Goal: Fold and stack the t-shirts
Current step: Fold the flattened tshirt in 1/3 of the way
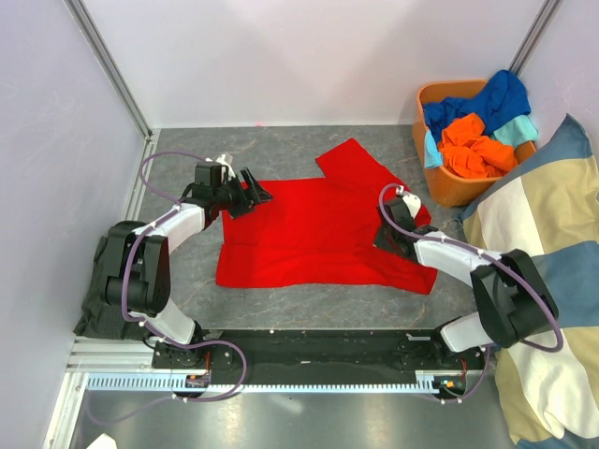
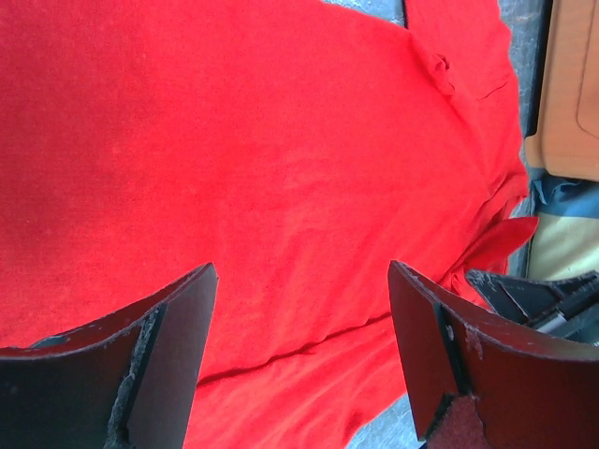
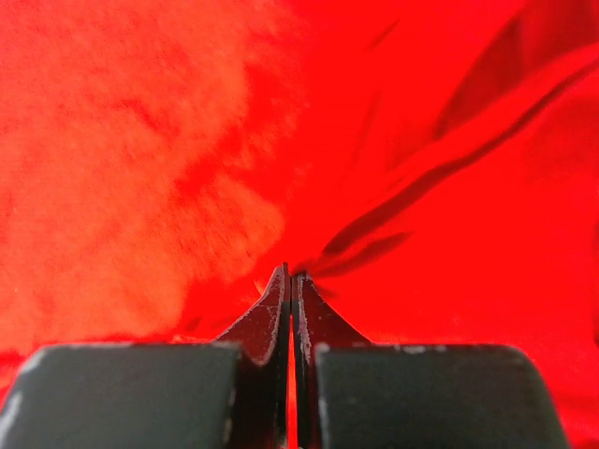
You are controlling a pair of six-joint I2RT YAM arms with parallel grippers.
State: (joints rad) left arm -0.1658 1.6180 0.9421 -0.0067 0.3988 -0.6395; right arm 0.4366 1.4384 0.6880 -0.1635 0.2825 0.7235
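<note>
A red t-shirt (image 1: pixel 318 224) lies spread on the grey table, one sleeve pointing to the far side. It fills the left wrist view (image 2: pixel 281 140) and the right wrist view (image 3: pixel 140 187). My left gripper (image 1: pixel 255 192) is open, just above the shirt's far left edge, its jaws wide apart over the fabric (image 2: pixel 301 271). My right gripper (image 1: pixel 386 234) is at the shirt's right side, shut on a pinch of red fabric (image 3: pixel 291 271), with creases running from the tips. Blue (image 1: pixel 501 94), orange (image 1: pixel 473 150) and teal (image 1: pixel 518 128) shirts lie bundled in a basket.
An orange basket (image 1: pixel 423 103) stands at the far right, also showing in the left wrist view (image 2: pixel 576 94). A big blue-and-beige checked cushion (image 1: pixel 533 243) lies along the right edge. Dark cloth (image 1: pixel 94 290) lies by the left arm's base. White walls close the back and left.
</note>
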